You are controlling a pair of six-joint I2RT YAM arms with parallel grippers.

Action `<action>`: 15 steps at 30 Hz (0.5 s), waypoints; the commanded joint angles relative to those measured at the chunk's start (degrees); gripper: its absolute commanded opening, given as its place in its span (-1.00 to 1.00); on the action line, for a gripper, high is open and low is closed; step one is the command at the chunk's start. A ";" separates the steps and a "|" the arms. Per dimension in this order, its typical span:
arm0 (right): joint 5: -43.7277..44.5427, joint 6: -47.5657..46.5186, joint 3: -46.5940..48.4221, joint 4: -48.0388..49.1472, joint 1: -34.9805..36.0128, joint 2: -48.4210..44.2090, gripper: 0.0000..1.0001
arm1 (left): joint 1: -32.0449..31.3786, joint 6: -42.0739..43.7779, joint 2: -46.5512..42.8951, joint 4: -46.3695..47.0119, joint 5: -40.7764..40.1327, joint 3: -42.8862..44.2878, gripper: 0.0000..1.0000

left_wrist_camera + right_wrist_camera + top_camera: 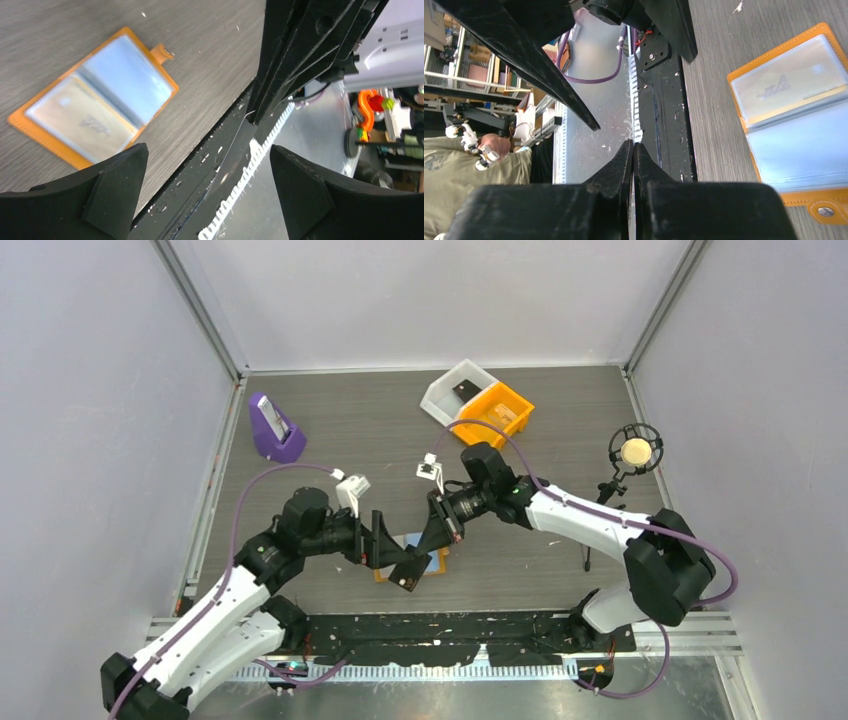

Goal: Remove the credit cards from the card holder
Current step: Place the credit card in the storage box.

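Worktop (350, 420) of dark wood grain carries everything, and both arms lean in from its near edge to meet over one spot. The left arm (230, 590) and right arm (580, 520) come at that spot from opposite sides, probably so that one can steady things while the other pulls.

At the far side a white bin (440, 390) and an orange bin (512, 392) stand touching, well apart from the work; they look like drop-off places for whatever comes out. A purple stand (275, 430) sits far left.

The card holder (95, 100) lies near the front edge, just under the two claws. It is spread flat like an open book with its clear pockets facing up, which leaves their contents exposed to fingers coming from above. Neither claw touches it.

The left claw (207, 152) hangs beside it with jaws wide apart and nothing between them. The right claw (633, 147) is pressed fully closed, its tips well above the card holder. Whether something thin is pinched there I cannot tell.

One pale card (789, 85) with a printed logo shows in a pocket, so the task looks unfinished. The other light blue panel shows no card that I can make out. The stud tab (824, 211) sticks out from one edge, unfastened.
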 commanded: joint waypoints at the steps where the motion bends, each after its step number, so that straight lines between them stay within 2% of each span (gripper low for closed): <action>1: 3.42 2.16 1.13 1.68 -1.55 -3.44 -0.89 | -0.01 2.89 -4.94 -7.20 -12.13 3.84 0.99; 6: 11.57 7.08 5.01 0.92 -5.85 -2.67 -0.89 | -0.02 4.00 -9.66 -14.35 -22.92 7.37 0.99; 11: 28.03 11.45 13.51 -1.33 -10.62 2.76 -0.90 | -0.02 2.17 -16.90 -21.06 -41.47 8.51 0.99; 13: 33.79 15.30 16.91 0.03 -12.09 5.62 -0.89 | -0.01 2.38 -20.13 -20.53 -44.08 6.98 0.99; 15: 38.92 18.29 20.10 4.07 -13.20 8.45 -0.89 | -0.01 2.62 -22.78 -18.92 -42.94 4.80 0.99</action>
